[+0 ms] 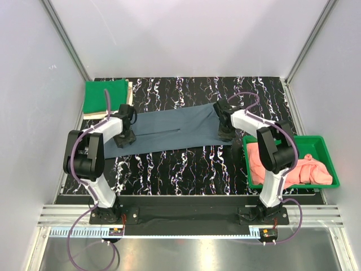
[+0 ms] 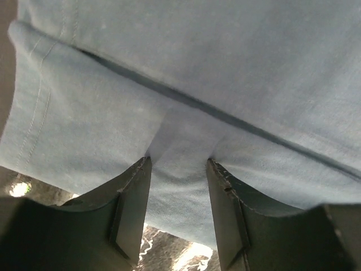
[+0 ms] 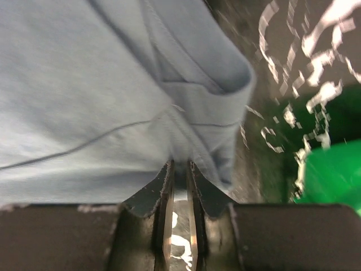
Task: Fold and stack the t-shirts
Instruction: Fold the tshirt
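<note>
Across the middle of the black marbled desk (image 1: 186, 169), the blue-grey t-shirt (image 1: 169, 130) is spread between both arms. The left pincer (image 2: 179, 164) rests on it with half-spread fingers. The right pincer (image 3: 179, 165), nearly pressed together, pinches the opposite hem. A folded green t-shirt (image 1: 104, 97) sits far-left on a beige one (image 1: 130, 90). Salmon-pink shirts (image 1: 287, 164) fill the green tray (image 1: 324, 141).

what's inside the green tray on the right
Crumpled salmon-pink shirts lie in the green tray. How many there are, and anything beneath them, is covered.
</note>
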You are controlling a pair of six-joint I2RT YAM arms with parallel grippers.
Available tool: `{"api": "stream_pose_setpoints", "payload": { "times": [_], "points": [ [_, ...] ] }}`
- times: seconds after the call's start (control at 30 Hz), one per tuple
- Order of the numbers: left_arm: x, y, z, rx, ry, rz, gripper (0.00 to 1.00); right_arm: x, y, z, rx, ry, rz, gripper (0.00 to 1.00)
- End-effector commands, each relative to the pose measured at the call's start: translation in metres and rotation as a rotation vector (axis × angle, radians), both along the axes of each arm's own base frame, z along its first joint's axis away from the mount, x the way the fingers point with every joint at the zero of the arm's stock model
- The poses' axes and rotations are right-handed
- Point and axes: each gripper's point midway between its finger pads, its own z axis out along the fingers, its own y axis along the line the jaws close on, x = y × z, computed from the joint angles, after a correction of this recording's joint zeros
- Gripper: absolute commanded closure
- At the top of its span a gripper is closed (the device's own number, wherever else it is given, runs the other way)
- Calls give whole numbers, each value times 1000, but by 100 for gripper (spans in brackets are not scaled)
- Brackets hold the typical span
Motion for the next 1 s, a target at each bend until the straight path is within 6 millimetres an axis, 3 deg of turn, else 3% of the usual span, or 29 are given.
{"api": "stream_pose_setpoints", "payload": {
  "times": [0.0, 0.07, 0.13, 0.27, 0.3, 0.37, 0.4, 0.47, 0.5, 0.53, 0.6, 0.63, 0.7, 0.73, 0.8, 0.93, 0.97],
  "points": [
    [-27, 12, -8, 48, 29, 79, 51, -18, -20, 10, -41, -12, -53, 79],
    [-34, 12, -4, 35, 17, 86, 51, -21, -21, 21, -32, -35, -50, 79],
    [-29, 7, 15, 2, -46, 60, 50, -20, -20, 34, -16, -67, -33, 78],
    [0, -16, 76, -105, -214, -90, 48, 0, -5, 72, 56, -152, 28, 74],
    [11, -43, 99, -229, -300, -192, 48, 16, 4, 91, 83, -206, 67, 73],
    [26, -73, 133, -350, -408, -347, 46, 32, 18, 102, 173, -223, 138, 71],
    [31, -100, 155, -455, -481, -458, 45, 50, 24, 120, 197, -268, 179, 71],
    [41, -122, 184, -525, -557, -542, 42, 66, 27, 120, 241, -262, 214, 69],
    [43, -138, 188, -581, -565, -598, 42, 78, 33, 133, 262, -300, 263, 68],
    [46, -147, 191, -611, -567, -632, 42, 84, 33, 129, 267, -292, 279, 66],
    [53, -171, 192, -691, -546, -710, 42, 101, 37, 139, 287, -336, 347, 62],
    [59, -179, 198, -699, -558, -744, 42, 105, 41, 131, 299, -319, 375, 61],
    [65, -196, 183, -730, -516, -783, 43, 118, 46, 139, 296, -350, 453, 57],
    [71, -202, 186, -740, -521, -800, 43, 121, 51, 130, 314, -332, 483, 57],
    [77, -217, 168, -769, -475, -815, 43, 131, 54, 132, 310, -346, 528, 55],
    [89, -243, 148, -802, -421, -846, 43, 149, 45, 104, 277, -302, 516, 55],
    [88, -254, 135, -818, -388, -861, 43, 152, 44, 100, 275, -295, 511, 56]
  ]
}}
